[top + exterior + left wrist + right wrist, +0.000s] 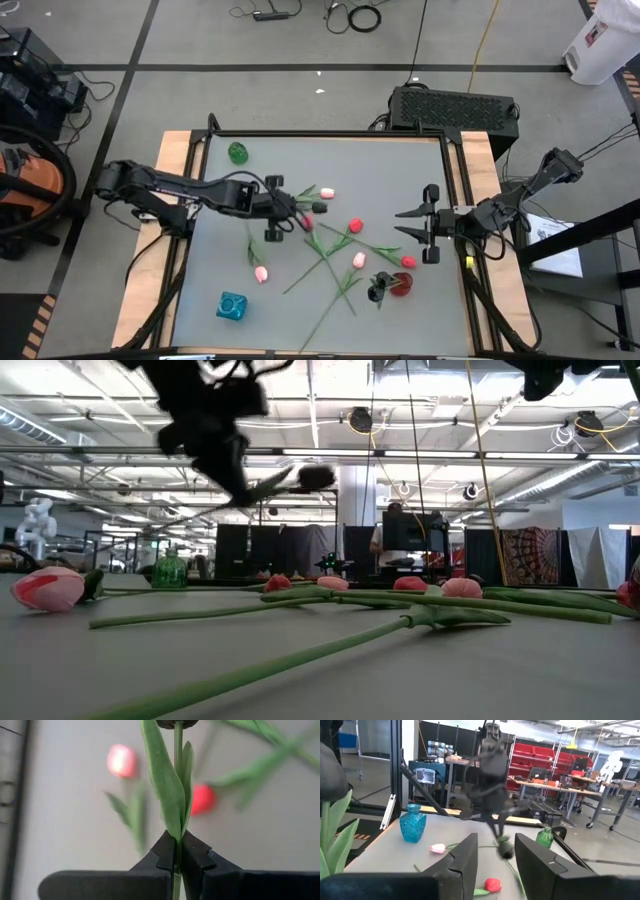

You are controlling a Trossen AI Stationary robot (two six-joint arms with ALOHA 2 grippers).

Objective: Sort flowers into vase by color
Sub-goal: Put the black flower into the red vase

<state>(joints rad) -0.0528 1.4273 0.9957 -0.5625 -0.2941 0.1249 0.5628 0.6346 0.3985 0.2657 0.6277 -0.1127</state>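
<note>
The grey table [330, 170] is carrying tulips scattered over its middle, pink and red ones lying flat with their green stems crossing. The left gripper [300, 210] is reaching over the table's middle and is pinching the stem of a black tulip [312, 477], which is hanging in the air above the surface. The right gripper [412, 228] is waiting near the right edge with its fingers standing apart, holding nothing. A blue vase [232, 306], a green vase [238, 152] and a red vase [401, 286] are standing on the table.
</note>
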